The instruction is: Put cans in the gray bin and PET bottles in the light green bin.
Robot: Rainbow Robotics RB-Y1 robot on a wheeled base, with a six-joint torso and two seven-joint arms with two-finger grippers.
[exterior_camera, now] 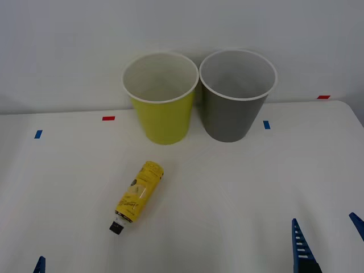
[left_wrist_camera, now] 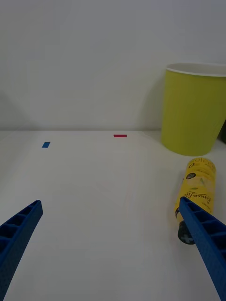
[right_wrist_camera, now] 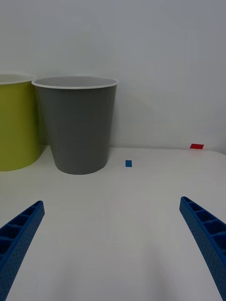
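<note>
We count two bins and one bottle on the white table (exterior_camera: 227,187). The light green bin (exterior_camera: 161,105) and the gray bin (exterior_camera: 233,102) stand upright just beside each other near the far edge – both round, tapered, smooth-walled, each with a thin white rim; green one white inside, gray one pale inside. One PET bottle (exterior_camera: 138,191) lies on its side toward the near-left part of the table, apart from the bins – slim cylinder, glossy yellow label with dark print, black cap pointing toward the near edge. Four small flat tape marks: two blue (exterior_camera: 266,124), two red (exterior_camera: 108,118). The left gripper (left_wrist_camera: 110,244) hangs raised at the near-left edge, ribbed blue fingers spread wide, bottle just beside one finger. The right gripper (right_wrist_camera: 112,244) hangs at the near-right edge, blue fingers spread wide, holding nothing.
</note>
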